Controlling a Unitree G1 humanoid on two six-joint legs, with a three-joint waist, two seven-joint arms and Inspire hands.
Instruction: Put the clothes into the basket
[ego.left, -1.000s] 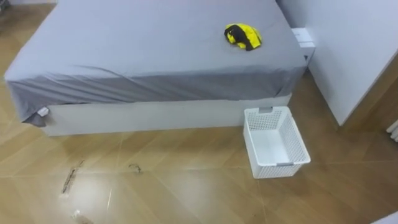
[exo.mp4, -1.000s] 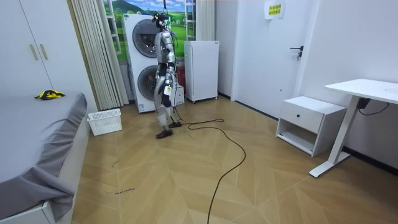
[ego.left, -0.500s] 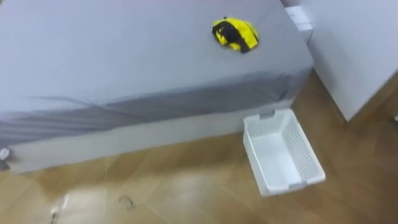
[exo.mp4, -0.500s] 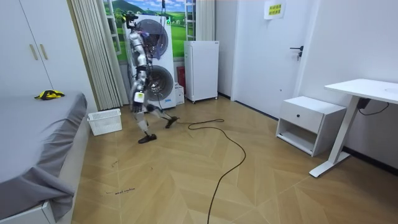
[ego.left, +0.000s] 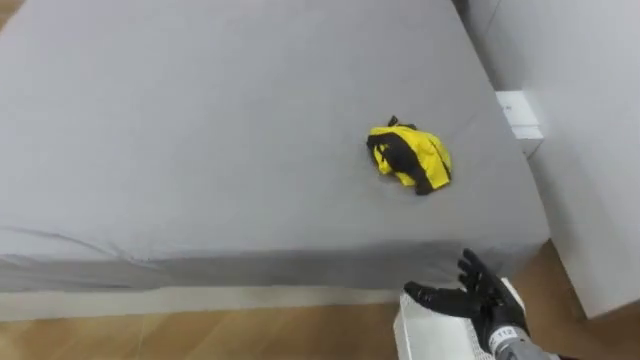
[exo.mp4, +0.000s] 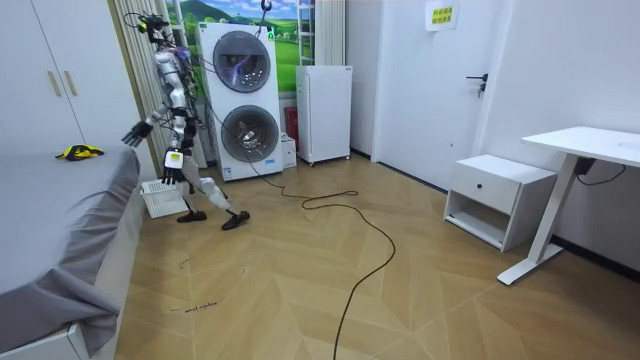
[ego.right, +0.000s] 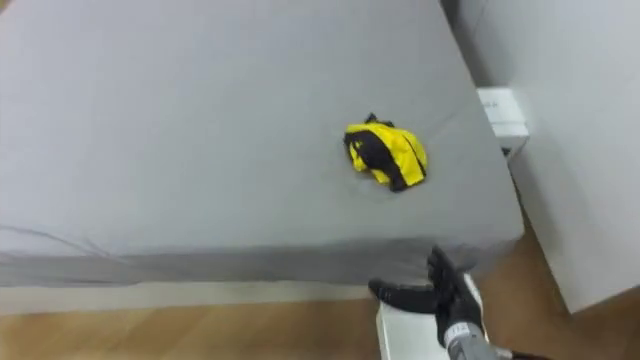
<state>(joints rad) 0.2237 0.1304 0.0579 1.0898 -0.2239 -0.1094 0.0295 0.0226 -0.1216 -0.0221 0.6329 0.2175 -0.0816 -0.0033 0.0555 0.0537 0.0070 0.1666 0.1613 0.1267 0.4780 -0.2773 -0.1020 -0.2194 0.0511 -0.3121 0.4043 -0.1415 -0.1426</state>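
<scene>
A crumpled yellow and black garment (ego.left: 410, 158) (ego.right: 386, 155) lies on the grey bed (ego.left: 200, 150), near its right edge. My right hand (ego.left: 482, 300) (ego.right: 448, 296) is raised at the bed's near edge, open with fingers spread, short of the garment and holding nothing. Just under that hand, a corner of the white basket (ego.left: 418, 338) (ego.right: 393, 336) shows on the floor. In the room view I stand in mid-stride beside the basket (exo.mp4: 167, 196), facing the bed, right hand (exo.mp4: 133, 133) stretched toward it. My left hand (exo.mp4: 170, 170) hangs at my side.
A small white box-like object (ego.left: 520, 112) sits between the bed's right side and a white wardrobe (ego.left: 585, 130). Behind me stand stacked washing machines (exo.mp4: 245, 100) and a small white fridge (exo.mp4: 325, 112). A nightstand (exo.mp4: 495, 195) and desk (exo.mp4: 585, 150) stand at the room view's right.
I have walked from the washing machines to the bed, so the garment looms closer. My right hand has risen into the eye views.
</scene>
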